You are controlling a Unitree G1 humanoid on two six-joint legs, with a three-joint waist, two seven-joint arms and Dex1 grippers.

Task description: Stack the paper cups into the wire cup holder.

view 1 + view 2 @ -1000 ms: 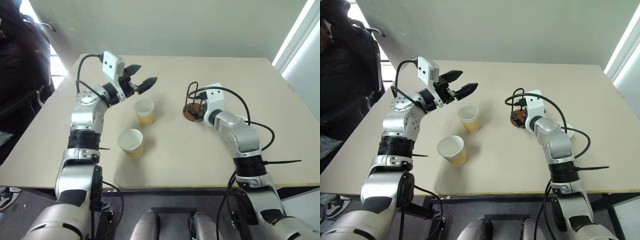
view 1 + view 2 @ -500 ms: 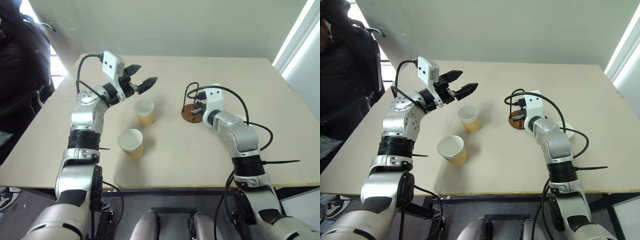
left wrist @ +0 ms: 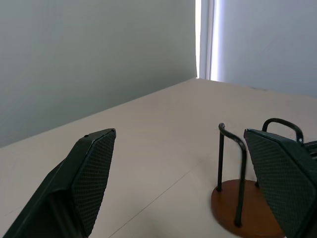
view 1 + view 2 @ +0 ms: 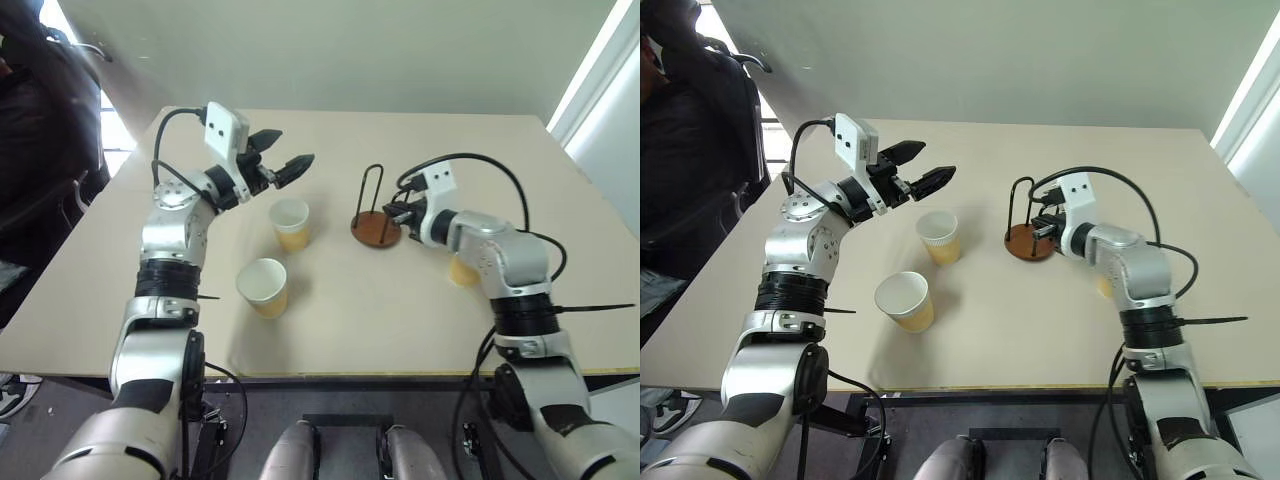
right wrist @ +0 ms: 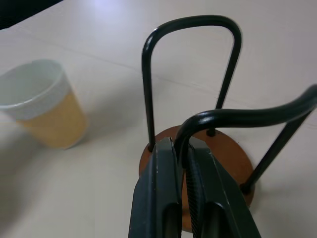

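Note:
The wire cup holder (image 4: 375,231) stands upright on its reddish-brown base at mid-table. My right gripper (image 4: 401,212) reaches it from the right and is shut on the nearer wire loop (image 5: 184,135); the far loop (image 5: 188,22) is free. Two paper cups stand open-side up left of the holder, one (image 4: 290,222) close to it and one (image 4: 262,285) nearer the front. A third paper cup (image 4: 462,270) shows partly behind my right forearm. My left gripper (image 4: 285,152) hangs open and empty in the air, above and behind the nearer-to-holder cup.
The cups and the holder stand on a beige table (image 4: 350,300); its front edge lies close below the front cup. A person in dark clothes sits at the far left (image 4: 680,130). A grey wall runs behind the table.
My right gripper has shut on the holder's wire loop and its wrist has turned, with the forearm swung out to the right. The holder slid slightly left. The third cup now shows its yellow lower part instead of its rim. The left arm kept still.

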